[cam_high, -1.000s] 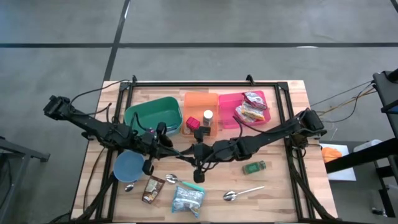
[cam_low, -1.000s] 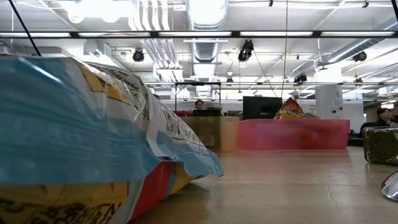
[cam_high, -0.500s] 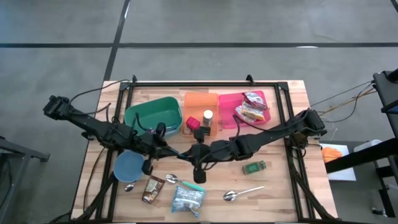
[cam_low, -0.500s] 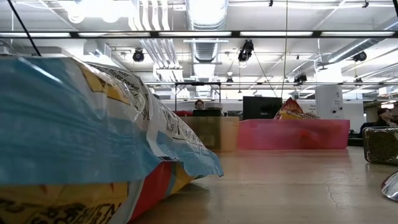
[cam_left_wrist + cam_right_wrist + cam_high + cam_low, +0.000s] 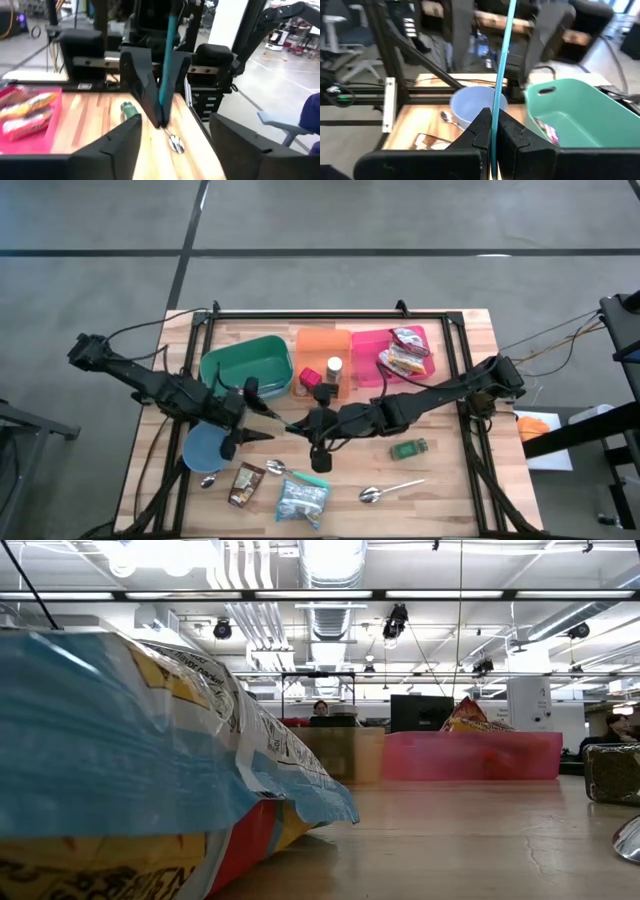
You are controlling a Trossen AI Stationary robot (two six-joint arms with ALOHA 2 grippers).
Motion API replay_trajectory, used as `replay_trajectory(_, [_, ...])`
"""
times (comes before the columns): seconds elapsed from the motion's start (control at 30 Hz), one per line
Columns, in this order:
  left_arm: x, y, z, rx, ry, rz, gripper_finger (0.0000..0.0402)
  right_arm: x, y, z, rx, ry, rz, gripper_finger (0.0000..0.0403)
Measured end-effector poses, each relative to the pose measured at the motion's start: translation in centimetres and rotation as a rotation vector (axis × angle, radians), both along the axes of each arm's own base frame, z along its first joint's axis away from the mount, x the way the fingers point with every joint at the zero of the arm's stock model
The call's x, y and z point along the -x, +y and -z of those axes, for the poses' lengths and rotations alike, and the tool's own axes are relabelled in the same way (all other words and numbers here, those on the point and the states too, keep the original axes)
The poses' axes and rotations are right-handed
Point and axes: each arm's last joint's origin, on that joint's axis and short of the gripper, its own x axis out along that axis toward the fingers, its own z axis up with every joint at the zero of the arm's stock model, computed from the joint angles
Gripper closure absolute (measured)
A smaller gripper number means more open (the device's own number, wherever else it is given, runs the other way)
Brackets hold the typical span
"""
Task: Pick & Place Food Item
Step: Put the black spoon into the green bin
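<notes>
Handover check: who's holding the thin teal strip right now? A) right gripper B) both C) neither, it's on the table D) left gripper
A: the right gripper is shut on the teal strip, while the left gripper stands open, apart from it.

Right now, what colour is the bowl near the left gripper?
Light blue bowl; the high view shows it best.

Grey concrete floor point(image 5: 420, 220), exposed ceiling ducts point(image 5: 330, 565), strip lights point(image 5: 120, 595)
</notes>
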Motion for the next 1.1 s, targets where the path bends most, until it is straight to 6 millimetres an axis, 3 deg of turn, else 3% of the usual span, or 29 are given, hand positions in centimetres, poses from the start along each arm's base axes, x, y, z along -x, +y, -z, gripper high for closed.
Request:
replay_trajectory(0.2, [2.4, 0.8, -1.9, 0.031, 0.099, -0.077, 0.013, 0.8, -0.1, -0.9, 0.006, 0.036, 0.058, 0.0396])
replay_trajectory(0.47, [3.4, -0.5, -3.7, -0.12, 0.208, -0.257, 0.0144, 1.8, -1.0, -0.7, -0.006, 0.17, 0.264, 0.0396])
replay_trajectory(0.63, [2.2, -2.5, -4.6, -0.353, 0.22, -0.325, 0.0176, 1.8, -1.5, -0.8, -0.1, 0.183, 0.285, 0.0396])
replay_trajectory(0.87, [-0.9, -5.1, -2.9, -0.771, 0.374, -0.252, 0.0209, 1.6, -1.7, -0.6, -0.245, 0.214, 0.204, 0.0396])
replay_trajectory(1.1, [-3.0, -6.4, -2.2, -0.986, 0.439, -0.334, 0.0214, 1.3, -1.4, -0.1, -0.278, 0.235, 0.175, 0.0396])
